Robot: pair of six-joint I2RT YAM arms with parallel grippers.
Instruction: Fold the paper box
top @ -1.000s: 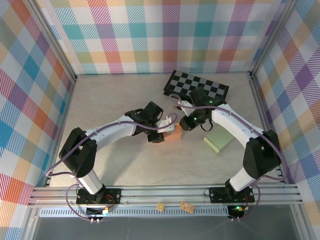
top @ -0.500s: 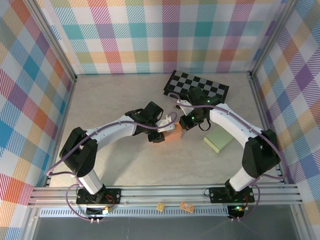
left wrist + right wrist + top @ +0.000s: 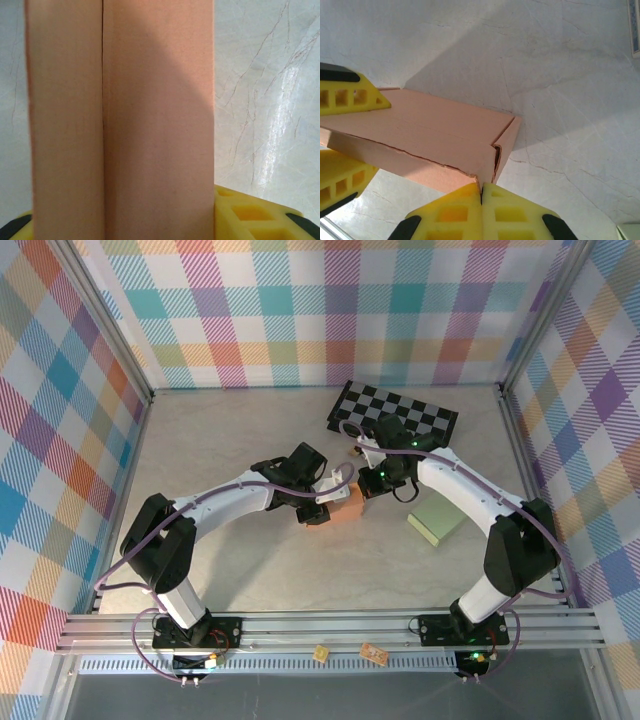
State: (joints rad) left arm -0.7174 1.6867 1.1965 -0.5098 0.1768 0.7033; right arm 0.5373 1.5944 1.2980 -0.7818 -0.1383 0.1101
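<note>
Clamping the orange cardboard box (image 3: 349,508) across its width, the left hand (image 3: 322,505) presents one end to the right hand (image 3: 481,192), whose fingertips are pressed together at that end's corner.

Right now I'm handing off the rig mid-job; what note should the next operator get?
Left gripper: shut on the paper box, fingers on opposite faces, near the middle of the table.
Right gripper: shut, tips at the box's end corner; whether paper is pinched, I can't tell.
Done: the box body looks formed.
Left: the end flap at that corner shows a gap and likely needs pressing in.
</note>
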